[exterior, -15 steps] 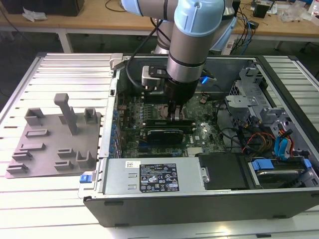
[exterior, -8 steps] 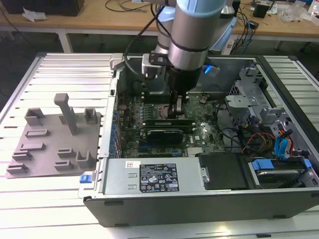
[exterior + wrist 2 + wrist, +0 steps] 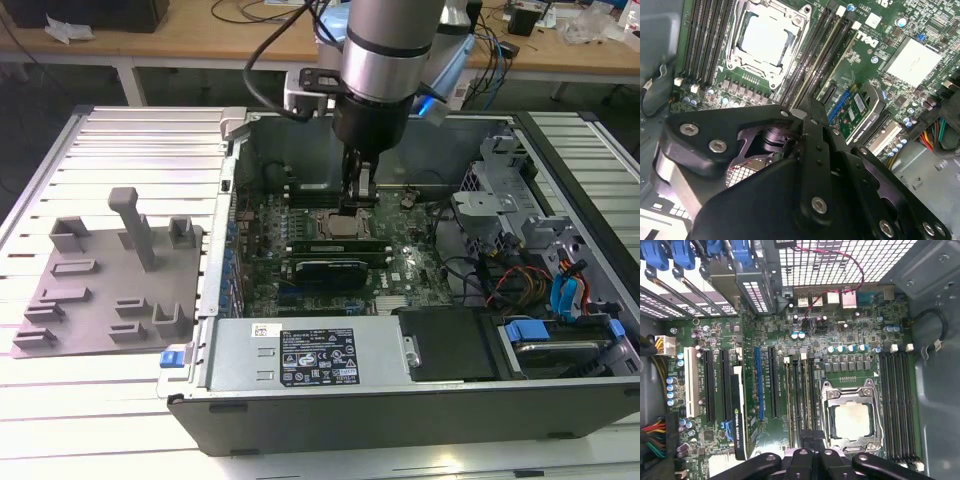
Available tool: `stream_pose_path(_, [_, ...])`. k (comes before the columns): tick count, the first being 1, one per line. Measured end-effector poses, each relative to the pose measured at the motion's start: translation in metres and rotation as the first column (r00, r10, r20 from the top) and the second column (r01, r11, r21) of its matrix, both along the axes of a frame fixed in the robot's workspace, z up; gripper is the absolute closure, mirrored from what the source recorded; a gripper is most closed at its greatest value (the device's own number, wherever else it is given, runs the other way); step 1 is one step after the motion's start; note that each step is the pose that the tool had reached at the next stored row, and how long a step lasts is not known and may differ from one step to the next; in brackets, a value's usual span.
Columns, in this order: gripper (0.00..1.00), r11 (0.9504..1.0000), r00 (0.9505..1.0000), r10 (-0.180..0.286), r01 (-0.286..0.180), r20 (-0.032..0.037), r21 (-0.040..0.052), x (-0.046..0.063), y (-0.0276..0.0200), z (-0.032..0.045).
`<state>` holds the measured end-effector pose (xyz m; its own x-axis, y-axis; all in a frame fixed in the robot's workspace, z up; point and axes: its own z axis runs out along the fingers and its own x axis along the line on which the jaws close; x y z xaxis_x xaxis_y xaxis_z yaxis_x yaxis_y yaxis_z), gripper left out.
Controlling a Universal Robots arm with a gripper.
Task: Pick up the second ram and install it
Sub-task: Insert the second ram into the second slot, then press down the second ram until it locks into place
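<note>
End effector (image 3: 358, 200) above CPU socket (image 3: 335, 225) (inside open case (image 3: 300, 385)).

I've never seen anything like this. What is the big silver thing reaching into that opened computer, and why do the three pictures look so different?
The big silver tube is a robot arm. Its black gripper hangs low inside an open grey desktop computer case lying on a ribbed metal table. The exterior view comes from a camera standing apart from the arm. Both wrist views come from cameras riding on the arm, looking down past the gripper's black linkage at the green motherboard. There you see the square silver processor socket and, beside it, long dark memory slots. Left of the case in the exterior view lies a grey plastic holder tray. The gripper holds nothing.
</note>
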<state>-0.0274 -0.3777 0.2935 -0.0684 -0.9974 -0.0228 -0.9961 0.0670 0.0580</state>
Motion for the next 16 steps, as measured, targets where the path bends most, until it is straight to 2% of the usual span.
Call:
stream_pose_path(6, [0.92, 1.0, 1.0, 0.0, 0.0, -0.0001, -0.0003, 0.002, 0.0, 0.0006])
stream_pose_path(7, [0.92, 1.0, 1.0, 0.0, 0.0, -0.0011, -0.0002, 0.01, 0.0, 0.0002])
stream_pose_path(8, [0.92, 1.0, 1.0, 0.0, 0.0, -0.0044, -0.0002, 0.023, 0.0, -0.0011])
stream_pose_path(9, [0.92, 1.0, 1.0, 0.0, 0.0, -0.0064, -0.0004, 0.037, 0.0, -0.005])
stream_pose_path(10, [0.92, 1.0, 1.0, 0.0, 0.0, -0.0068, -0.0003, 0.043, 0.0, -0.0075])
stream_pose_path(13, [0.92, 1.0, 1.0, 0.0, 0.0, -0.0069, -0.0004, 0.054, -0.0003, -0.0164])
stream_pose_path(16, [0.92, 1.0, 1.0, 0.0, 0.0, -0.0069, -0.0003, 0.059, -0.0004, -0.0309])
